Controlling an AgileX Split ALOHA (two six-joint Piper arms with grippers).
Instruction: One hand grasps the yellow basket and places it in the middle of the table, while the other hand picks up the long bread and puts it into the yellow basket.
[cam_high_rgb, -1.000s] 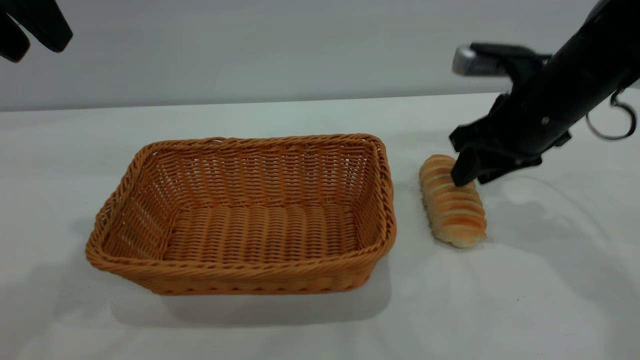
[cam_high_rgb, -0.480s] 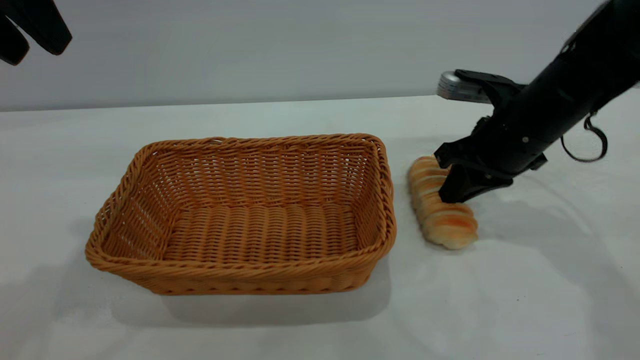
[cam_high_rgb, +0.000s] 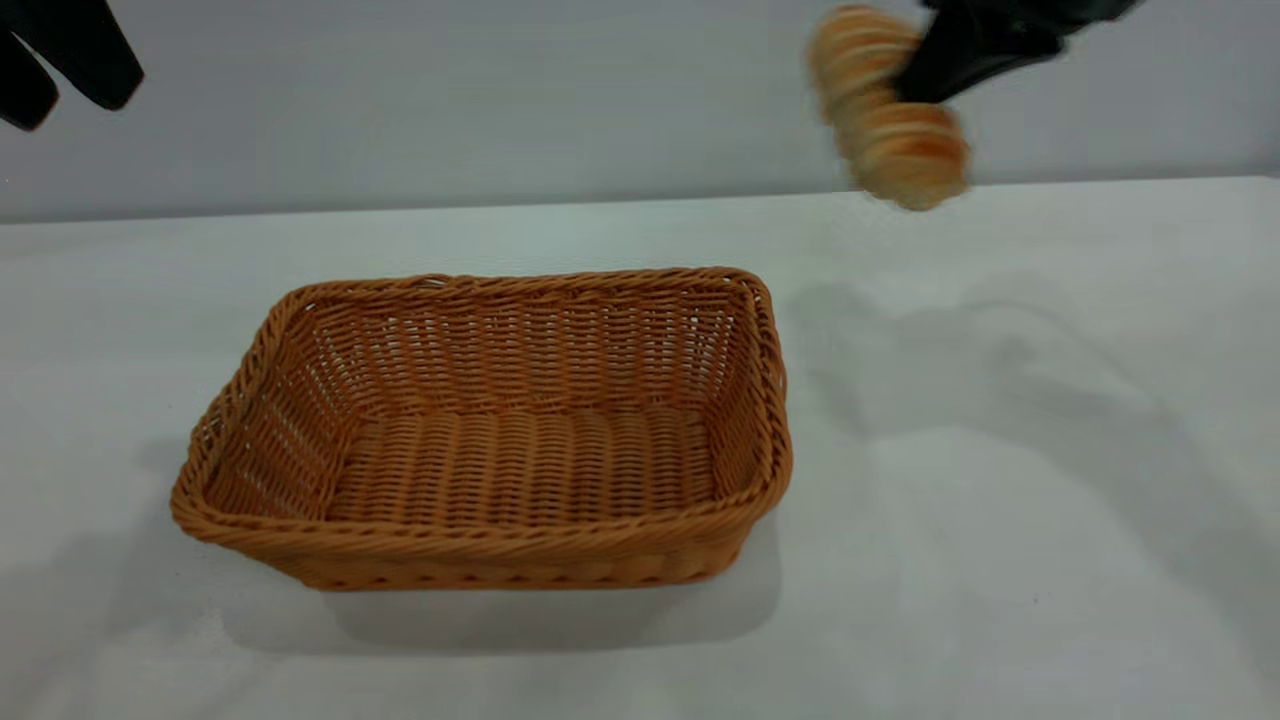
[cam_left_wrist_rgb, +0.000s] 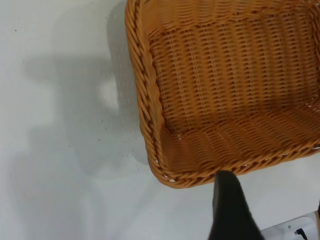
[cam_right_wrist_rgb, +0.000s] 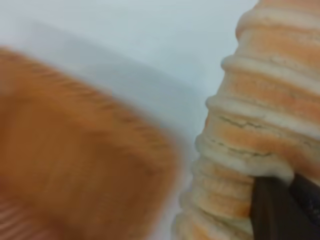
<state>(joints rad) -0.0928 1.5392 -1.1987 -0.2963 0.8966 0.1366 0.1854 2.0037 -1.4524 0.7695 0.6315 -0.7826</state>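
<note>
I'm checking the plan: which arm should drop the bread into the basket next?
Right. The right gripper holds the bread in the air near the empty basket. The left gripper hangs off to the side.

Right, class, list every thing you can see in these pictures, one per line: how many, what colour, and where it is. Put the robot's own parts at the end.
yellow basket: one, orange-tan woven wicker, standing empty on the table, left of centre in the exterior view.
long bread: one, golden-orange and cream striped, held in the air above the table, to the right of the basket and not yet over it.
table: one, white, under everything.
wall: one, pale grey, behind the table.
right gripper: one, black, raised at the upper right, clamped on the bread.
left gripper: one, black, raised at the upper left, away from the basket, holding nothing.
</note>
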